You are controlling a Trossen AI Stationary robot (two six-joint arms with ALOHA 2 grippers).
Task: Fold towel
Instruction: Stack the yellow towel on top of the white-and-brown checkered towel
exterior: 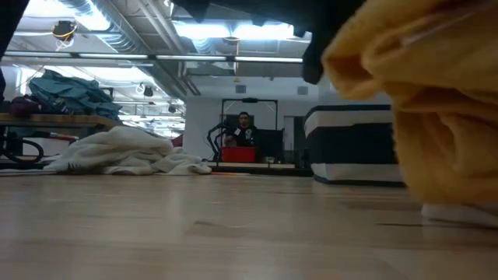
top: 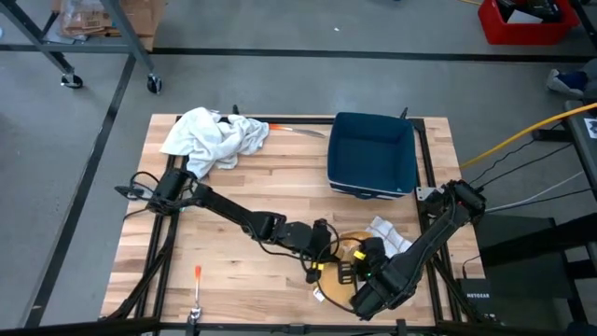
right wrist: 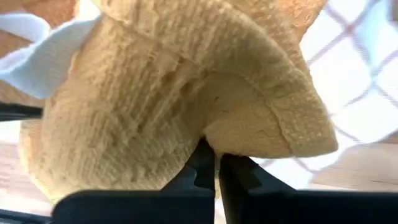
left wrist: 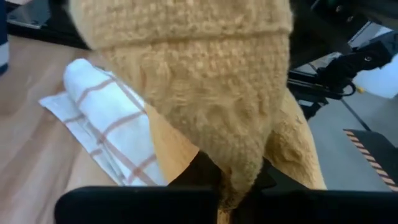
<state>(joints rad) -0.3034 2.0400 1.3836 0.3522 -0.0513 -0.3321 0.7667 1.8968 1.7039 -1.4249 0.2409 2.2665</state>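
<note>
Towel [left wrist: 205, 81] of yellow, waffle-textured cloth hangs bunched near the front edge of the butcher-block table [top: 242, 191], toward its right side, pinched from both sides. The left gripper [top: 328, 245] is clamped on a thick fold of it, and the right gripper [top: 366, 278] is clamped on a hemmed edge; in the right wrist view the two dark fingers [right wrist: 205, 165] meet on the cloth. Just beside the yellow towel lies a white checked cloth [left wrist: 115, 118] with thin brown lines, flat on the wood. A rumpled pile of white towels [top: 213, 137] sits at the far left corner, and a dark blue rectangular bin [top: 372, 155] stands at the far right, well apart from the grippers. The middle and left front of the table are open wood, apart from a small orange-handled tool [top: 198, 276] near the front edge.
</note>
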